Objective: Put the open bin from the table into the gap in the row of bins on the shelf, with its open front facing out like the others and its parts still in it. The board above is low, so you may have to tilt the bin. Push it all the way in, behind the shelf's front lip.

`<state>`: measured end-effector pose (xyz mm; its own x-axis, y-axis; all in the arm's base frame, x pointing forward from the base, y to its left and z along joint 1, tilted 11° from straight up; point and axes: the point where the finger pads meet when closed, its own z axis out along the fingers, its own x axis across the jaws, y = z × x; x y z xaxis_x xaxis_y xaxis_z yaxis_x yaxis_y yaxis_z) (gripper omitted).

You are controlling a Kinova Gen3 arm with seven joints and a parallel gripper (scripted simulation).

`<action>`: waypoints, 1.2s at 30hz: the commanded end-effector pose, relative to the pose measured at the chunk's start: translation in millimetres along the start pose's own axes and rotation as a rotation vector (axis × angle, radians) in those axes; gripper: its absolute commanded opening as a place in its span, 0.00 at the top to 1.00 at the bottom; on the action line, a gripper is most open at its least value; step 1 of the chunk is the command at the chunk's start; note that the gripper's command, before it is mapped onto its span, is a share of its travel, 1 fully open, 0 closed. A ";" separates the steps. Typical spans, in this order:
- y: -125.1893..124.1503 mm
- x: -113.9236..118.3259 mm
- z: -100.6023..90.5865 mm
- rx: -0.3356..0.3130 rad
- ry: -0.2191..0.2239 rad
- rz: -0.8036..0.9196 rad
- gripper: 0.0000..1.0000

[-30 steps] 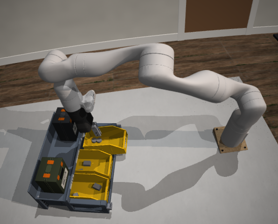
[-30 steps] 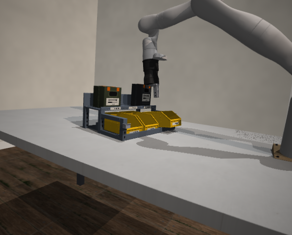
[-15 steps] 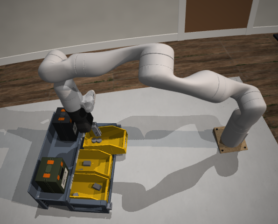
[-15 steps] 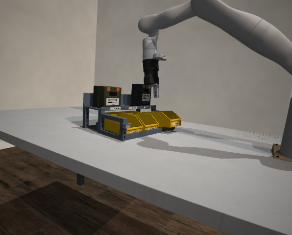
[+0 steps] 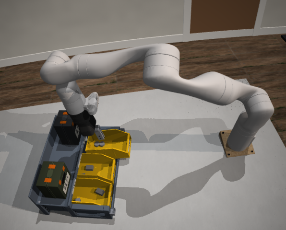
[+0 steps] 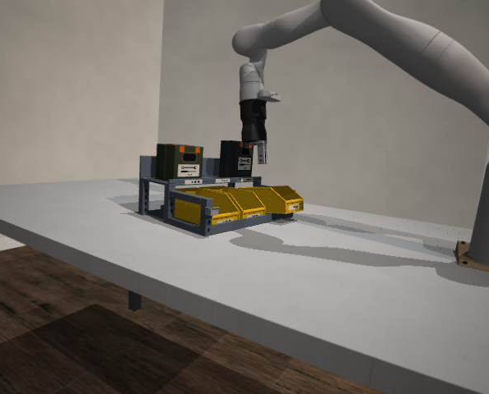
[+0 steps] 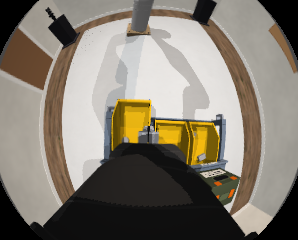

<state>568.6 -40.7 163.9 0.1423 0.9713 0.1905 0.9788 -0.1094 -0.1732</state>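
The yellow open bin (image 5: 113,143) (image 6: 285,198) (image 7: 133,116) sits at the far end of the row on the shelf (image 5: 93,212) (image 6: 143,190). It juts out towards the table further than its two yellow neighbours (image 5: 98,168) (image 5: 92,191), with its open front facing out. Two small grey parts (image 5: 98,143) lie in its rear half. My gripper (image 5: 100,134) (image 6: 262,158) (image 7: 148,131) is shut and empty. It points down and hangs above the rear of that bin, clear of it, next to the black box on the upper board.
A black box (image 5: 66,131) (image 6: 235,158) and a green box (image 5: 52,179) (image 6: 179,161) stand on the shelf's upper board, over the backs of the bins. The arm's base plate (image 5: 225,148) is at the table's right side.
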 end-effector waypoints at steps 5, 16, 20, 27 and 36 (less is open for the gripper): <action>-4.5 -4.6 -1.9 -0.012 0.007 -0.062 1.00; -16.4 -15.4 0.6 -0.038 0.015 -0.245 1.00; -24.3 -21.0 2.8 -0.053 0.015 -0.357 1.00; -41.9 -30.2 8.3 -0.080 0.006 -0.591 1.00; -62.4 -36.9 15.6 -0.103 -0.018 -0.848 1.00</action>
<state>508.2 -66.8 144.4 -0.6181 0.7569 0.2122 0.7832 0.6159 0.0846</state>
